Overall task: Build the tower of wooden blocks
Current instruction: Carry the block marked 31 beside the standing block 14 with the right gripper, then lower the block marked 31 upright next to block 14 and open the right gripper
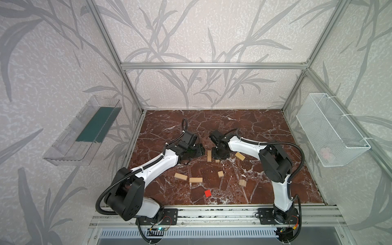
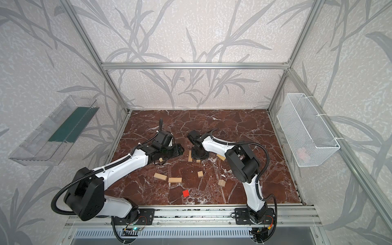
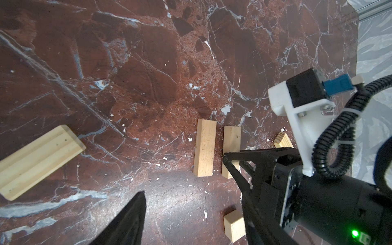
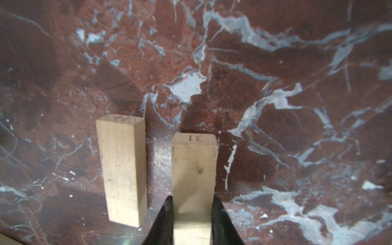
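Behind the red cube (image 1: 207, 193), toward the back wall, two pale tan wooden bars lie flat on the red-brown marble floor (image 1: 254, 127). They are parallel, long sides facing, with a narrow strip of floor between them, so they do not touch.

The plain bar (image 4: 122, 171) is square-cut. It has a few dark specks on top and a faint scribble on its end face. The numbered bar (image 4: 194, 167) has "31" stamped on its end face, a small dark knot on top and slightly rounded edges. In the left wrist view both sit level with each other.

The right gripper (image 4: 192, 199) is opening around the numbered bar, one black finger beside each long side near one end.

The left gripper (image 1: 200, 148) hangs behind the red cube and to its left. Both of its fingers (image 3: 131, 216) show at the bottom of the left wrist view. Its jaws stand apart with nothing between them.

Other wood blocks, all resting directly on the floor:
- The angled bar (image 1: 180, 176) and the level bar (image 1: 195, 180) lie just behind the red cube, to its left.
- The short block (image 1: 220, 174) is behind it, slightly right.
- The pale cube (image 1: 242, 182) is to its right.
- The skewed bar (image 1: 240, 156) is farther back on the right.
- The shaded bar (image 2: 161, 159) is behind the red cube on its left, under the left gripper.
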Controlling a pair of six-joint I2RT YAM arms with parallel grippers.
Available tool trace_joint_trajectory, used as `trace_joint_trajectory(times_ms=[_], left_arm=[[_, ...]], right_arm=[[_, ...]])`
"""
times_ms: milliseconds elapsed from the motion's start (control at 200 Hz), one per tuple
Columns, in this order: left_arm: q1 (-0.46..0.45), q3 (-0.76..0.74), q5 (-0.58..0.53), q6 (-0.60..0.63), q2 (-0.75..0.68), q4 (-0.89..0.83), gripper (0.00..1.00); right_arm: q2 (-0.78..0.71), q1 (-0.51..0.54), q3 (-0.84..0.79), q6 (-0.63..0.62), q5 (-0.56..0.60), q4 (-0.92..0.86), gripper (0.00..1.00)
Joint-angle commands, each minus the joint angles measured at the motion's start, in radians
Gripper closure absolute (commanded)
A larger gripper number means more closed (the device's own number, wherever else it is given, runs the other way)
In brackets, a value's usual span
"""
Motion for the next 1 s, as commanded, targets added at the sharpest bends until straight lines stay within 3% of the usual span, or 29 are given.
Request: trace_joint_trajectory(times_ms=[0,200,470,750,995], left_arm=[[0.004,-0.001,0.006,-0.012,0.01,0.01,0.3],[0.003,-0.002,0.015,-0.007,0.005,0.007,0.3],[0.002,0.005,0.074,-0.008,0.023,0.024,0.3],[-0.012,0.027,0.128,-0.01,0.09,0.046,0.3],[-0.037,0.027,0.119,-0.021,0.126,0.07,0.3]], right_arm=[[0.004,0.006,0.039,-0.006,-0.004,-0.024,0.66],[-0.064,-0.005,0.036,-0.024,-0.03,-0.031,0.57],[-0.192,-0.081,-0.126,-0.068,-0.208,0.076,0.57],[-0.25,-0.124,-0.316,-0.107,-0.354,0.304,0.57],[-0.238,-0.145,-0.381,-0.088,-0.379,0.426,0.57]])
